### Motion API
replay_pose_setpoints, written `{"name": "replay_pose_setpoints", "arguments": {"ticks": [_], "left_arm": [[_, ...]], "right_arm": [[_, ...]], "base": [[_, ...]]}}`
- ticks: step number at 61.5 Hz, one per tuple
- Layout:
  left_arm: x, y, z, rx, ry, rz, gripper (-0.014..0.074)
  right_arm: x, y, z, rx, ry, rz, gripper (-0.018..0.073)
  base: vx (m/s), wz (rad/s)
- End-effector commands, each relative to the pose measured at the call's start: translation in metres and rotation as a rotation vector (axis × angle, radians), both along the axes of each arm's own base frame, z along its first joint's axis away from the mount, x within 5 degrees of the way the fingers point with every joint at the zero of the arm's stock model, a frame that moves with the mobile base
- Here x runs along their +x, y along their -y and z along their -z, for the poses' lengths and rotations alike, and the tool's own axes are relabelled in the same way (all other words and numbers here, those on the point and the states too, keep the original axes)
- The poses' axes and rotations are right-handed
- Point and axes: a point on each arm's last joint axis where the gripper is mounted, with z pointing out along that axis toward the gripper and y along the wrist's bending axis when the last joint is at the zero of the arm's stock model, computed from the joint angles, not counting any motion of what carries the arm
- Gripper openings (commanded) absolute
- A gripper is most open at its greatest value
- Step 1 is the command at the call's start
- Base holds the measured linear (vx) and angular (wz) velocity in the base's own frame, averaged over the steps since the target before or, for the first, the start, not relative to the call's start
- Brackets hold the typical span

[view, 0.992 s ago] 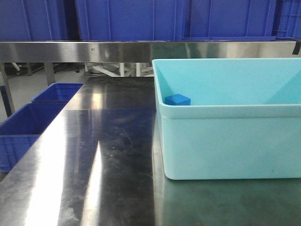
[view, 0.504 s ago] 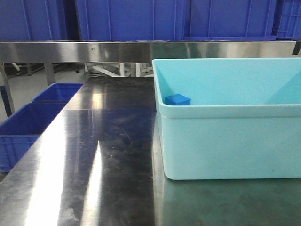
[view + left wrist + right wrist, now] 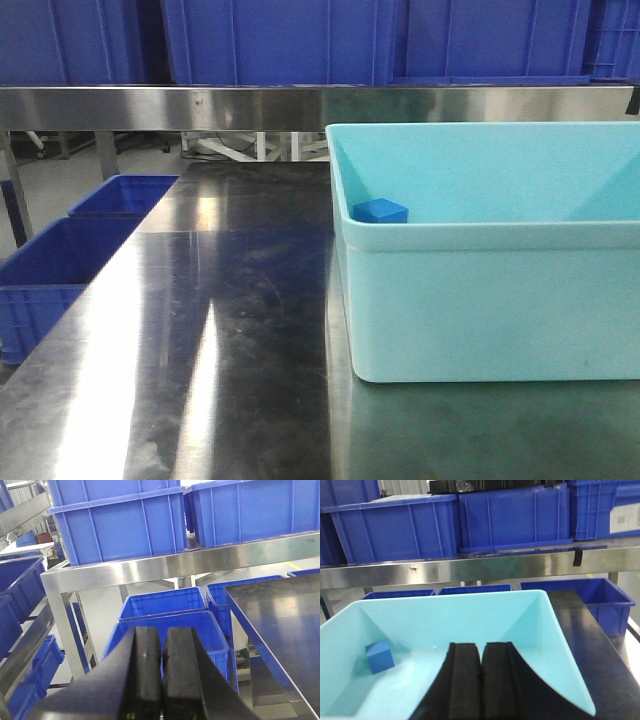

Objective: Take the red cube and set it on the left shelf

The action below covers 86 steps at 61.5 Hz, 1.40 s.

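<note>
Starting far left of the light blue tub (image 3: 480, 300), I'm seeing a slanted steel rack level holding a dark blue crate at the edge of the left wrist view. I'm reading that as the left shelf (image 3: 25, 645), well apart from the tub. Nearer the tub but off the counter's edge, open blue floor crates (image 3: 60, 270) are sitting low. The left gripper (image 3: 162, 635) is hanging over them with its jaws pressed together and nothing between them.

The steel counter (image 3: 200, 330) is stretching bare up to the tub's left wall. Inside the tub, tucked into its far-left corner, the small blue cube (image 3: 379, 210) is lying alone. The right gripper (image 3: 480, 650) is hovering above the tub's near side, jaws together and empty.

The red cube is not showing in any view. It may be lying on the part of the tub floor that the gripper's own body is covering, but I cannot tell.

That is what is worrying me:
- Going down blind, I could be clamping the blue cube instead, since it is the only block in sight.
- With the jaws closed I would only be shoving a block along the tub floor, not taking it.
- A descent too near the rim could be knocking the tub, which looks light enough to slide on slick steel.
</note>
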Motion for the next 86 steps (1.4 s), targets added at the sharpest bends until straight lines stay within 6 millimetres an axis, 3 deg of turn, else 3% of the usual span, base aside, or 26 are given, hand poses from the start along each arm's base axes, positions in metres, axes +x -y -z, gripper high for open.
{"name": "replay_pose_setpoints", "arguments": {"ticks": [1,10,26,32,38,46,64,86], "left_arm": [[0.000,0.000,-0.001,-0.005,0.069,0.004,0.0106],[0.000,0.000,-0.001,-0.005,0.069,0.004,0.0106],[0.000,0.000,-0.001,-0.005,0.069,0.004,0.0106],[0.000,0.000,-0.001,-0.005,0.069,0.004,0.0106],[0.000,0.000,-0.001,-0.005,0.069,0.004,0.0106],[0.000,0.000,-0.001,-0.005,0.069,0.004,0.0106],[0.000,0.000,-0.001,-0.005,0.069,0.004,0.0106],[0.000,0.000,-0.001,-0.005,0.069,0.004,0.0106]], "right_arm": [[0.008,0.000,-0.042,0.020,0.090,0.002,0.0057],[0.029,-0.002,-0.076,0.015,0.053,0.002,0.0057],[0.079,-0.008,-0.113,0.017,-0.164,-0.008,0.0084],[0.101,-0.010,-0.125,0.007,-0.269,-0.014,0.0219],[0.122,-0.013,-0.131,-0.004,-0.377,-0.021,0.0434],[0.150,-0.026,-0.128,-0.026,-0.490,-0.071,0.0569],[0.196,-0.068,-0.096,-0.099,-0.689,-0.198,0.0561],[0.215,-0.073,-0.061,-0.136,-0.844,-0.196,0.0561]], "base": [[0.00,0.00],[0.00,0.00],[0.00,0.00],[-0.02,-0.13],[0.00,-0.01],[0.00,0.00],[0.01,0.05],[0.00,0.01]]}}
